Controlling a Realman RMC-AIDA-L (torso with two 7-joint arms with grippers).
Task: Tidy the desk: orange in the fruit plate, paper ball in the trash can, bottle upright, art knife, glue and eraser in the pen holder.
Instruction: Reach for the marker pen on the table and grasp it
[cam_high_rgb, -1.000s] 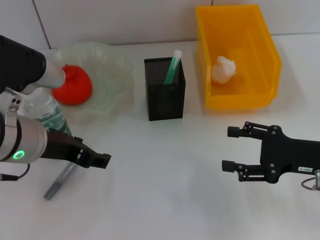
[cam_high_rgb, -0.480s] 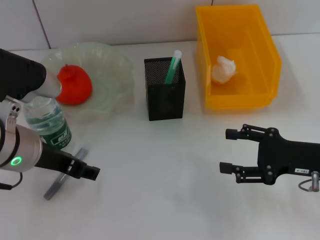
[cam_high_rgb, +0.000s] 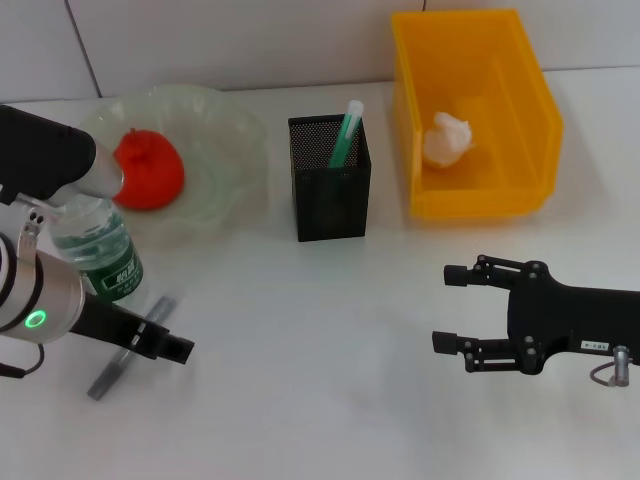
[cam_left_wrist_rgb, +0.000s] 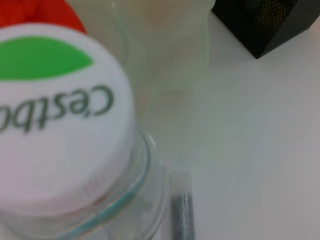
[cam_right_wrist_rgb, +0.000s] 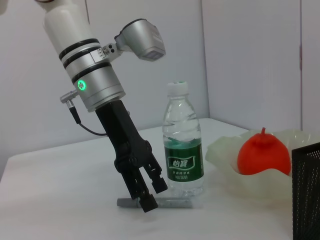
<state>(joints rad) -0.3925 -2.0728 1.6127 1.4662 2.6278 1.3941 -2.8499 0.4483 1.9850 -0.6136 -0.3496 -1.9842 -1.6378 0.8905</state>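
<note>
Now the left gripper (cam_high_rgb: 178, 349) sits low near the desk's front-left edge, just above the desk, its fingers wide apart by the right wrist view and holding nothing, tips right over a grey pen-like tool (cam_high_rgb: 128, 350) lying flat — probably the art knife, though too blurred to be sure. Over the last second this arm has come down closer to the desk, and the bottle (cam_high_rgb: 97, 244) now stands upright on its own just behind the tool, so that step looks done and the grey tool seems next. At the front-right, the right gripper (cam_high_rgb: 455, 308) hovers with fingers spread wide and empty, having edged slightly leftward. Farther back, the pen holder (cam_high_rgb: 329, 180) stands mid-desk with a green stick in it. Toward the back-left edge the orange (cam_high_rgb: 148, 171) rests in the fruit plate (cam_high_rgb: 225, 140) — toward the back-right, the paper ball (cam_high_rgb: 447, 138) lies inside the trash can (cam_high_rgb: 480, 200).
</note>
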